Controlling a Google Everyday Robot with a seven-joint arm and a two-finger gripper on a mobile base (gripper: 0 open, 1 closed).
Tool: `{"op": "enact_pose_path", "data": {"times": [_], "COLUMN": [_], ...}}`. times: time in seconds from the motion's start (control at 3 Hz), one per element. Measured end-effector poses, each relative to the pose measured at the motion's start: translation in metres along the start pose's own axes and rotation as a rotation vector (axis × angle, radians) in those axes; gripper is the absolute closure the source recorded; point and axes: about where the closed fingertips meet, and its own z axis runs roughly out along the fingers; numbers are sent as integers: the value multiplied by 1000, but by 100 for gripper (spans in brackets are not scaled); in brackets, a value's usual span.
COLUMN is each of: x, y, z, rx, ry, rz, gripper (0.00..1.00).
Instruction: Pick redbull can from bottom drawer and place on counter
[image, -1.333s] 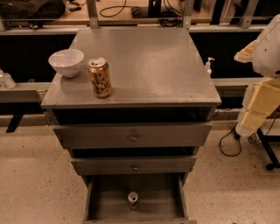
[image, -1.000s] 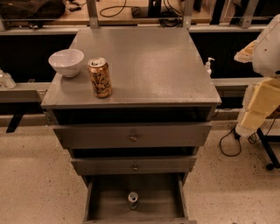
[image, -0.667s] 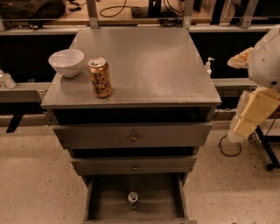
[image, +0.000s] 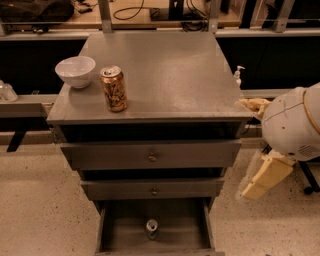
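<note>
The redbull can (image: 152, 228) stands upright in the middle of the open bottom drawer (image: 117, 235), seen from above with its silver pull-tab top showing. The counter (image: 170, 70) is the flat grey top of the cabinet. My arm's white rounded joint (image: 292, 125) is to the right of the cabinet, level with the top drawer. My gripper (image: 265, 177) is the cream part to the left of the joint. It is right of the top drawer and well apart from the can.
A gold-brown can (image: 113, 89) and a white bowl (image: 75, 71) stand at the counter's front left. The two upper knobbed drawers (image: 150, 156) are partly pulled out above the bottom drawer. A small pump bottle (image: 238, 75) sits behind the counter's right edge.
My arm has moved left and down, closer to the cabinet's right side. The cans, bowl and drawers have not moved.
</note>
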Motion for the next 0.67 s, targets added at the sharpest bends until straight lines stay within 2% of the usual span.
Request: {"op": "enact_pose_path", "data": {"times": [0.33, 0.67], "x": [1, -2], "y": [0, -3], "z": [-1, 17], "rx": [1, 26], "ry": [1, -53], "rz": [2, 2], "gripper": [0, 0]}}
